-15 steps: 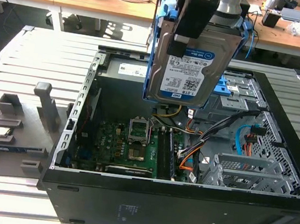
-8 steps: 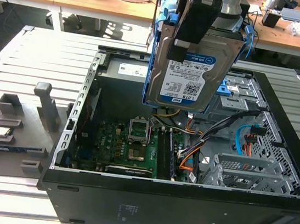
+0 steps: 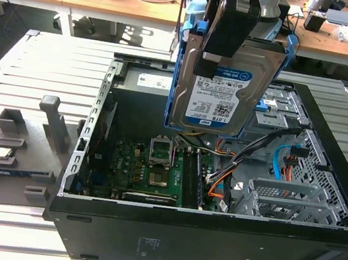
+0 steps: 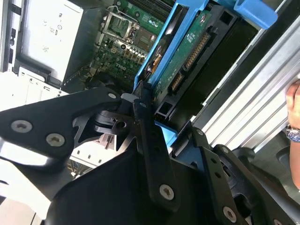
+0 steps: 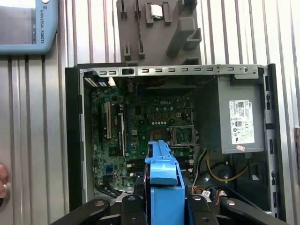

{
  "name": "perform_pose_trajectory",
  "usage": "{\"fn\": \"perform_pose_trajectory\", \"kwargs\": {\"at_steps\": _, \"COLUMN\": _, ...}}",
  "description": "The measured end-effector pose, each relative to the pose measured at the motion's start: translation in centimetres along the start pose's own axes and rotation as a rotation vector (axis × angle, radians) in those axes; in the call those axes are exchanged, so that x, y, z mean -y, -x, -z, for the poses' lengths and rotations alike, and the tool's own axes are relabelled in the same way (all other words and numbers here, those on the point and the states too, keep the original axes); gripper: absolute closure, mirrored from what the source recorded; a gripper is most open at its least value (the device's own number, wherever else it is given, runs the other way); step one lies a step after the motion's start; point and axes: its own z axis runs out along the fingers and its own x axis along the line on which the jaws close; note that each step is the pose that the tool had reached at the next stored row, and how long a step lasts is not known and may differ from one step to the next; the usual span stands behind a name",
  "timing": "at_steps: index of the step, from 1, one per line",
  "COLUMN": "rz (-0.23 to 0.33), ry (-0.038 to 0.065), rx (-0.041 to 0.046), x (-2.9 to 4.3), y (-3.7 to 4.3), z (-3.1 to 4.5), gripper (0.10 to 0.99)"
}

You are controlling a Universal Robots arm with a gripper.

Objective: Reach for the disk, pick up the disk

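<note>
The flat rectangular silver-metal disk (image 3: pixel 221 88) with a white-and-blue label and blue plastic side rails hangs upright above the open black computer case (image 3: pixel 211 237), clear of its rim. The black gripper (image 3: pixel 229 28) is clamped on the disk's upper edge; in the exterior view the arm above it is cut off by the frame edge. In the second wrist view, one black finger (image 4: pixel 152 154) lies against the disk's blue rail (image 4: pixel 164 61), and the disk's green circuit-board underside (image 4: pixel 187 56) faces the camera. In the first wrist view the disk (image 5: pixel 164 183) is seen edge-on, hiding part of the green motherboard (image 5: pixel 140 126) below it.

One grey power supply box (image 5: pixel 236 117) sits in one corner of the case. One grey slotted fixture plate (image 3: pixel 21 148) lies on the ribbed metal table (image 3: pixel 47 68), just beside the case on the exterior view's left, and carries one small square silver chip (image 5: pixel 156 10). One orange and one blue cable (image 3: pixel 277 163) run beside the grey drive cage (image 3: pixel 287 196). Part of a person's hand (image 4: pixel 294 117) shows at the frame edge.
</note>
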Motion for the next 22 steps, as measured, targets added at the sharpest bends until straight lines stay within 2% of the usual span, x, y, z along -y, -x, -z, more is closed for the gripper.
{"fn": "perform_pose_trajectory", "kwargs": {"at_steps": 22, "rz": 0.000, "ry": 0.000, "rx": -0.0032, "x": 0.14, "y": -2.59, "z": 0.10, "gripper": 0.718}}
